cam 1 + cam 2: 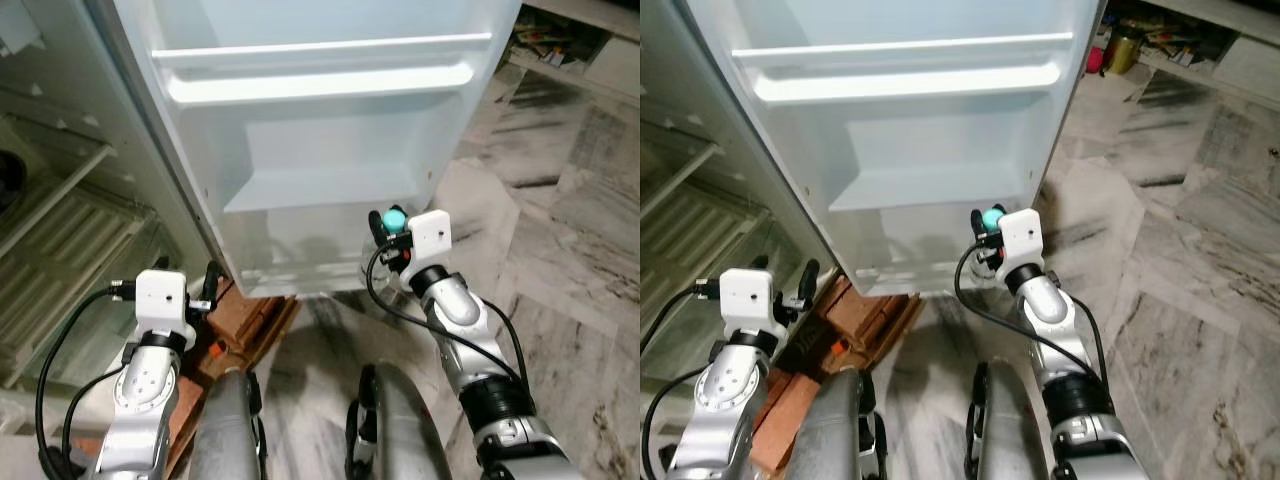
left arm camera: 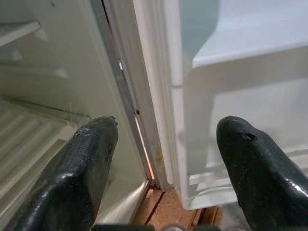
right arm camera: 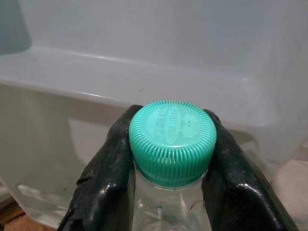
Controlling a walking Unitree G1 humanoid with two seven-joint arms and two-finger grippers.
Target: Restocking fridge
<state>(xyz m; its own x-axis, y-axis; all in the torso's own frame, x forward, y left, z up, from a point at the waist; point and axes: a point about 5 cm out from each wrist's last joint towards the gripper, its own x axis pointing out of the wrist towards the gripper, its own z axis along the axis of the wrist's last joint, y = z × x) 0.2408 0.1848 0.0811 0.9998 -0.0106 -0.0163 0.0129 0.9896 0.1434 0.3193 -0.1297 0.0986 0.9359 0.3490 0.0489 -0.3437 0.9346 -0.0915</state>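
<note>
A clear plastic bottle (image 3: pixel 166 207) with a ribbed teal cap (image 3: pixel 172 139) is clamped at its neck between the two black fingers (image 3: pixel 103 192) of the right pincer (image 1: pixel 392 232); the fingers press on either side just under the cap, and the bottle hangs upright below them; its transparent body is faintly visible under the wrist in the head views. The bottle is held right at the front wall of the lowest bin (image 1: pixel 300 245) of the open fridge door (image 1: pixel 320 150); whether it touches the translucent wall cannot be told. Above that bin the door carries a moulded recess and a white shelf rail (image 1: pixel 320 85) running across it.

The left pincer (image 2: pixel 163 163) is open, its two black fingers (image 2: pixel 82 168) spread wide with nothing between them; it is raised near the lower hinge side of the door, looking at the seam where the door meets the fridge body (image 2: pixel 48 72). Inside the body, white wire shelves (image 1: pixel 60 240) slope off to the robot's left. Under the door's bottom corner sits a stack of reddish-brown bricks (image 1: pixel 865 315); grey-veined marble floor (image 1: pixel 570 260) spreads to the right, with cluttered items (image 1: pixel 1125 45) on a low shelf at the far right edge.
</note>
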